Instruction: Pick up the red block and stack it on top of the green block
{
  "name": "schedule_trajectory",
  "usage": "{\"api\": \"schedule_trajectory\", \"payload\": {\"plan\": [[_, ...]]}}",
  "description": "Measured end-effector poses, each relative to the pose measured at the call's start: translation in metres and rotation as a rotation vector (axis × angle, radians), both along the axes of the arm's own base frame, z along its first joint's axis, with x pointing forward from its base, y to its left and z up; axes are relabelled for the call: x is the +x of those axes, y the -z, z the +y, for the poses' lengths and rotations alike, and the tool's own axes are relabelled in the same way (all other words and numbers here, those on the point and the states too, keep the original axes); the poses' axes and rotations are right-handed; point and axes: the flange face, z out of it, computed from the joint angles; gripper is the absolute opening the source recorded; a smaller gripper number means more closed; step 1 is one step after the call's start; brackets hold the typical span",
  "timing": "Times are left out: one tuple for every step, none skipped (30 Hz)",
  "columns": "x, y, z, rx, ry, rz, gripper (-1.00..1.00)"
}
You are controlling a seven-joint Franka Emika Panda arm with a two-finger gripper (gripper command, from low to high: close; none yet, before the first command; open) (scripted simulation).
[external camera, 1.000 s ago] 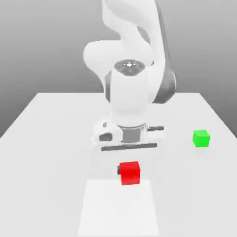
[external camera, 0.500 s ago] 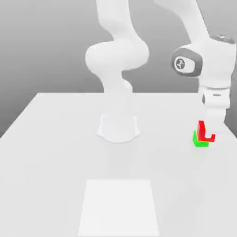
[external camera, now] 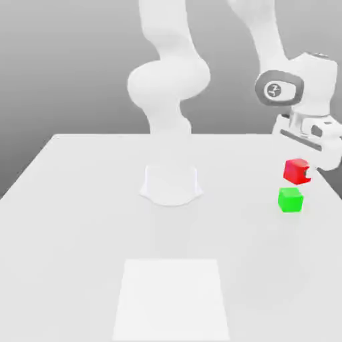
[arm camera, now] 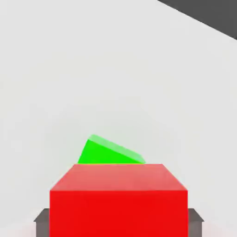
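The white robot arm (external camera: 167, 87) rises from its round base (external camera: 171, 186) near the middle of the pale surface (external camera: 80, 220) and bends over toward the edge on the exterior view's right. There its hand (external camera: 308, 127) hangs tilted above the surface, and the fingers (external camera: 306, 175) are closed on the red block (external camera: 295, 170), holding it clear of the surface. In the hand view the red block (arm camera: 119, 201) sits between two dark finger pads (arm camera: 42, 218), one at each side face, so the grip is across the block's width.

The green block (external camera: 290, 200) rests on the surface close to the edge on the exterior view's right, about level with the arm's base. The red block hangs just above it and a little off to the side, with a small gap between the two; they do not touch. Seen from the hand, the green block (arm camera: 109, 152) peeks out just beyond the top edge of the red one, turned at an angle to it.

A lighter rectangular patch (external camera: 171, 297) marks the surface at its near edge, well apart from both blocks.
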Motion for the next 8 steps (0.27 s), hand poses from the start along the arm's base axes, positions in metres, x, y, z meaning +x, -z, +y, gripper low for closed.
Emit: {"api": "schedule_trajectory", "payload": {"plan": [[0.000, 0.005, 0.000, 0.000, -0.001, 0.001, -1.00], [0.000, 0.010, -0.001, 0.001, 0.000, 0.002, -1.00], [0.000, 0.015, -0.001, 0.002, 0.001, 0.005, -1.00], [-0.001, 0.020, -0.002, 0.002, 0.001, 0.008, -1.00], [-0.002, 0.026, -0.003, 0.003, 0.001, 0.012, -1.00], [-0.003, 0.031, -0.004, 0.003, -0.001, 0.016, 1.00], [-0.002, 0.031, -0.004, 0.003, 0.002, 0.016, 1.00], [-0.002, 0.031, -0.004, 0.003, 0.002, 0.016, 1.00]]}}
